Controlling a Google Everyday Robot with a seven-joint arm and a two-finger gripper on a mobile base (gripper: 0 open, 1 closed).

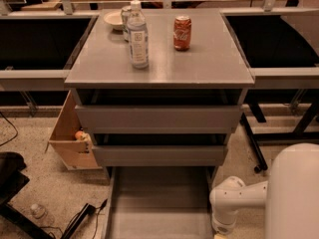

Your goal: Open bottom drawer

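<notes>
showing bottom drawer (159, 203) seemingly out beneath front edge of worktop (199, 63); gripper (222, 228) below front-right corner, grip cannot be told; overpulling could unseat it.

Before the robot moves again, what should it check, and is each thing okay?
1. Bottom drawer pulled out: ok, its tray shows in front of the cabinet.
2. Middle drawer and top drawer not pulled out like it: ok.
3. Bottle and can upright on top: ok.
4. Box out of the drawer's way: ok, it sits left of the cabinet.
5. Where the gripper is: cannot tell, it is out of view below the arm at the lower right, beside the drawer.
</notes>
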